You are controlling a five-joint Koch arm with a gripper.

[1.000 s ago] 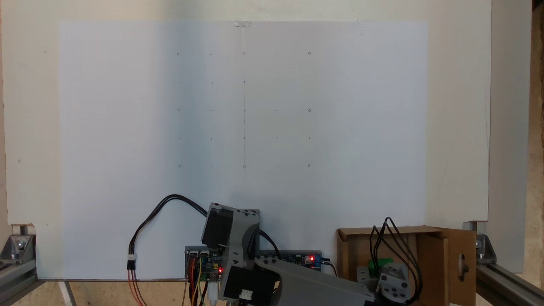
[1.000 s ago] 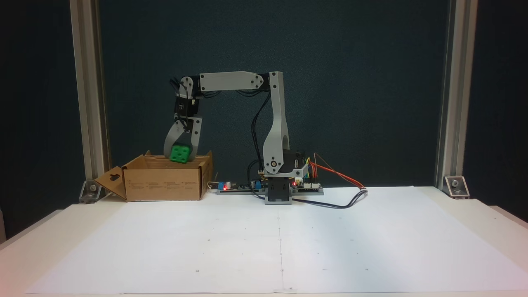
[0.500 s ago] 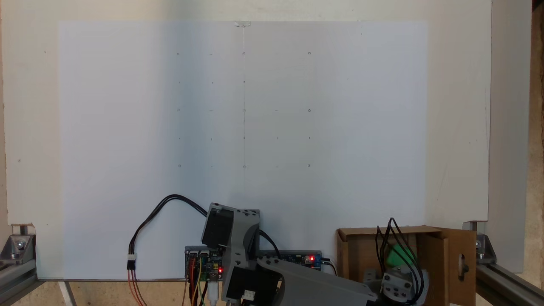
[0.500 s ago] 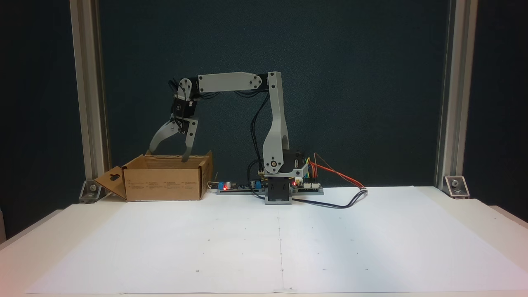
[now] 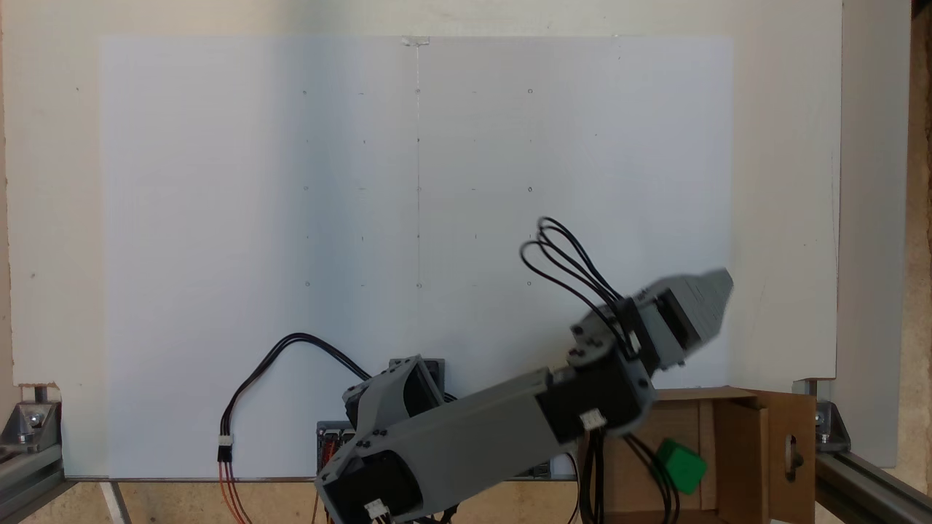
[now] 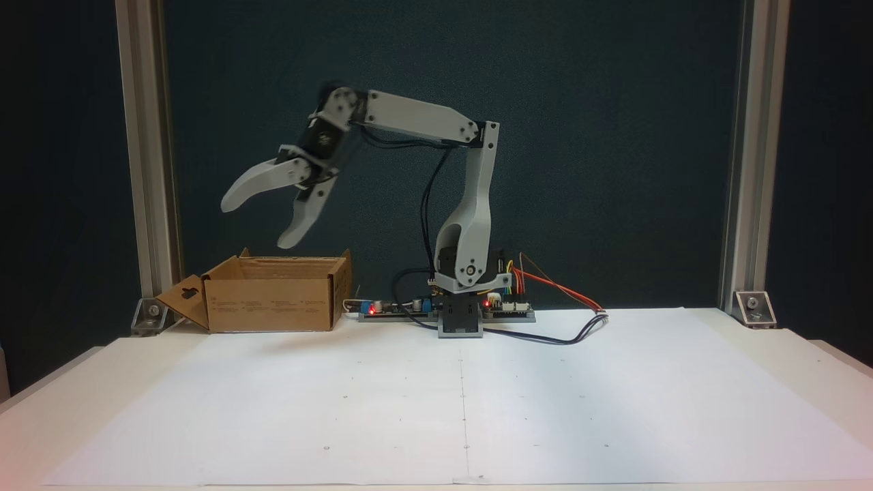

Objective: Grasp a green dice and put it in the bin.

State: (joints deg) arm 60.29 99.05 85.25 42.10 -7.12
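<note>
In the fixed view from the front, the bin (image 6: 273,293) stands at the left of the counter (image 6: 784,354), a brown cardboard box with its top open and a side flap (image 6: 183,301) with a cut-out slot folded outward on its left. Above the bin and clear of its rim hangs the hand (image 6: 256,221), its two grey jaws spread wide with nothing between them; it is somewhat blurred. To the right of the bin the grey arm (image 6: 470,204) rises from its base, with a circuit board (image 6: 389,308) showing a red light between base and bin. A black cable (image 6: 566,337) loops over the white paper sheet (image 6: 464,402) to the right of the base.

In the fixed view from above, the arm (image 5: 466,437) reaches from the lower edge toward the right, and the hand (image 5: 717,291) lies just beyond the bin's far wall; the jaws seem to overlap here, so their spread cannot be read from this side. The bin (image 5: 735,437) sits at the lower right, and the green dice (image 5: 678,466) rests inside it on the bin's floor, apart from the hand.
</note>
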